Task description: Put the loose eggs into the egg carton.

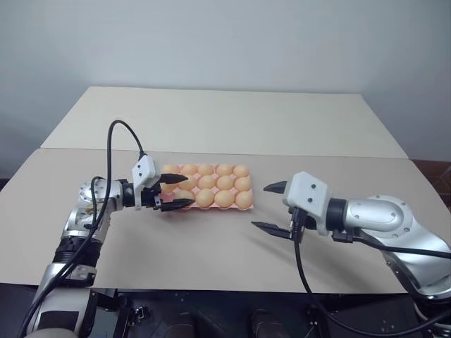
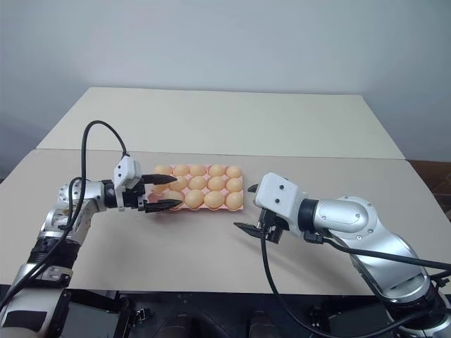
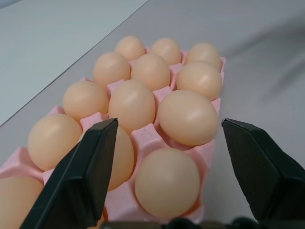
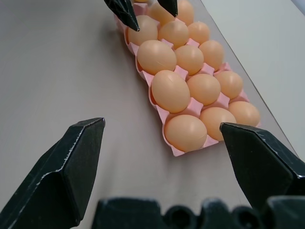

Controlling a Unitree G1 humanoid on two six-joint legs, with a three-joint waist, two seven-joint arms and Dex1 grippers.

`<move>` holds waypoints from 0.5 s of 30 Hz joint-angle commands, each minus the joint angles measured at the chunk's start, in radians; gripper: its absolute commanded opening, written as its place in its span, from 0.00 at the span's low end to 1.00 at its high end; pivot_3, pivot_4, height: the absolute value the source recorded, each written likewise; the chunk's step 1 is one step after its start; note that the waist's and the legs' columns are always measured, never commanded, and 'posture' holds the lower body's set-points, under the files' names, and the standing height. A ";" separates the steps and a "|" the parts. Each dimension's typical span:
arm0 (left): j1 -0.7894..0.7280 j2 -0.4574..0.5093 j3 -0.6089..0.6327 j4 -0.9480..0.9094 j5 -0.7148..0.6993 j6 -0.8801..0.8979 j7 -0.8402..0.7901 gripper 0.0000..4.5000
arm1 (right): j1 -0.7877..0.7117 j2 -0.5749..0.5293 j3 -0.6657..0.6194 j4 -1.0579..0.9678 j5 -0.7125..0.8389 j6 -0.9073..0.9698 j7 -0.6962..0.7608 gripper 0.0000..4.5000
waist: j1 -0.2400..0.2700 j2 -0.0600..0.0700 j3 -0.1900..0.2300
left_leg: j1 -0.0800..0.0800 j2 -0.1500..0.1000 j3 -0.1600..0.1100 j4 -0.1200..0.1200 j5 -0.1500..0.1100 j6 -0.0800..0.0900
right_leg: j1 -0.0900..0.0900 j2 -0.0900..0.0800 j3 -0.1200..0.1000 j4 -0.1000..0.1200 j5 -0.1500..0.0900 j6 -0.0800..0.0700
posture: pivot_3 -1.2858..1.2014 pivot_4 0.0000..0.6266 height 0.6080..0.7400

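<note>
On the beige bench (image 1: 211, 253), flat pink egg carton (image 4: 177, 151) sits with light orange-tan eggs (image 3: 187, 117) in its cups. Left end effector (image 1: 173, 191) fingers apart at its near-left corner, empty; right end effector (image 1: 270, 208) wide apart, well clear.

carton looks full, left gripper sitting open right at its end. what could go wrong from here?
1. The left gripper stands open with its fingertips around the eggs at the near-left end of the egg carton; pulling back carelessly could clip one or drag the light tray.
2. The right gripper hangs open low beside the carton's other end; a sweep toward it might shove the tray across the table.
</note>
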 commanded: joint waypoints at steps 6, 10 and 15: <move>0.122 0.127 0.117 -0.170 -0.051 0.011 -0.012 0.82 | 0.000 -0.014 -0.027 -0.032 0.007 -0.017 0.003 1.00 | -0.014 0.000 0.000 | 0.000 0.000 0.000 0.000 0.000 0.000 | 0.000 0.000 0.000 0.000 0.000 0.000 | 0.52 0.24 1.00; 0.291 0.221 0.235 -0.316 -0.095 0.063 0.009 0.82 | -0.004 -0.021 -0.026 -0.020 0.011 -0.033 0.026 1.00 | -0.024 0.000 0.000 | 0.000 0.001 0.000 0.000 0.000 0.000 | -0.001 0.000 0.000 0.000 0.000 0.000 | 0.52 0.24 1.00; 0.562 0.273 0.493 -0.482 -0.181 0.160 0.062 0.82 | -0.016 -0.029 -0.033 0.000 0.048 -0.032 0.082 1.00 | -0.027 0.000 0.000 | 0.001 0.002 0.000 -0.001 0.000 0.000 | 0.000 0.000 0.000 0.000 0.000 0.000 | 0.52 0.24 1.00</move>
